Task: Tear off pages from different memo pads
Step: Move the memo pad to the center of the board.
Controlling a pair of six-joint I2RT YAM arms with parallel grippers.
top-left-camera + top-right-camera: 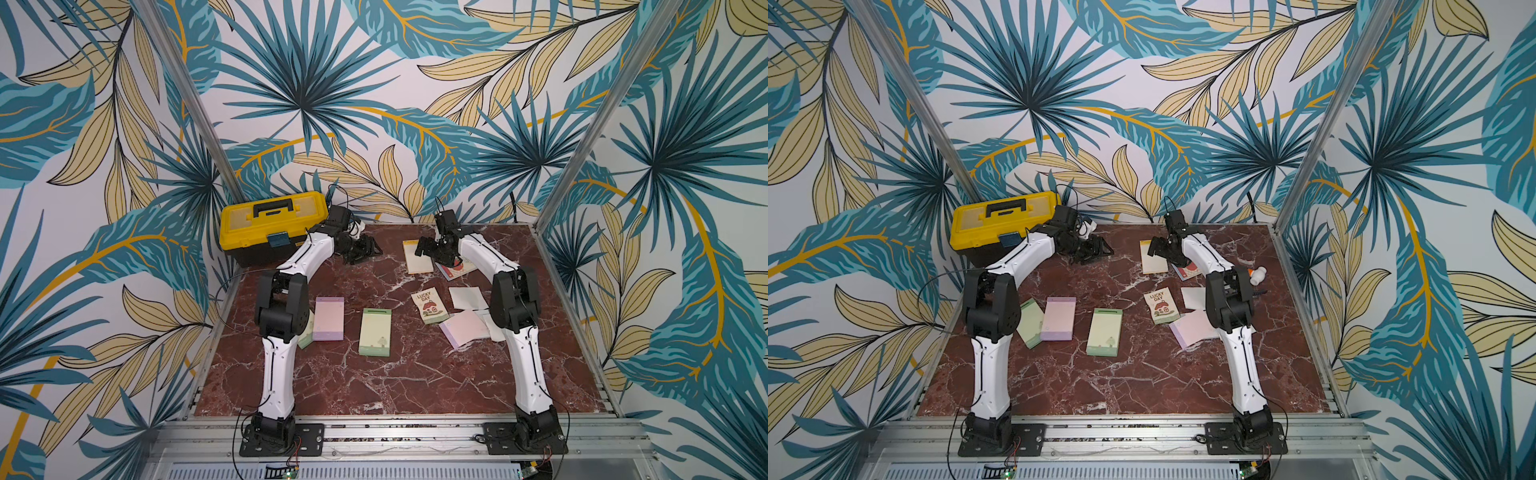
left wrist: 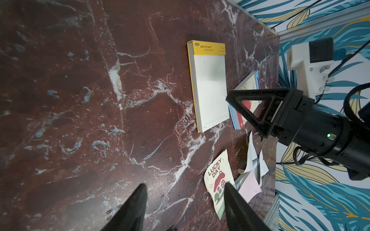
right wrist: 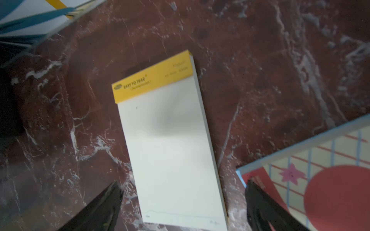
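A white memo pad with a yellow header (image 1: 417,258) (image 3: 170,144) lies at the back of the marble table. My right gripper (image 1: 426,247) (image 3: 183,186) hovers open above its near end, one finger on each side, holding nothing. An apple-cover pad (image 3: 320,180) lies beside it. My left gripper (image 1: 365,249) (image 2: 185,187) is open over bare marble, empty. Loose pages lie at the right: a "LUCKY DAY" sheet (image 1: 430,306) (image 2: 217,180), a white sheet (image 1: 467,297) and a pink one (image 1: 463,328). A lilac pad (image 1: 329,318) and a green pad (image 1: 375,331) lie at the front left.
A yellow toolbox (image 1: 272,222) stands at the back left corner, close behind the left arm. Another green pad (image 1: 1030,322) lies partly under the left arm's elbow. A small white object (image 1: 1258,274) rests by the right table edge. Aluminium posts frame the table.
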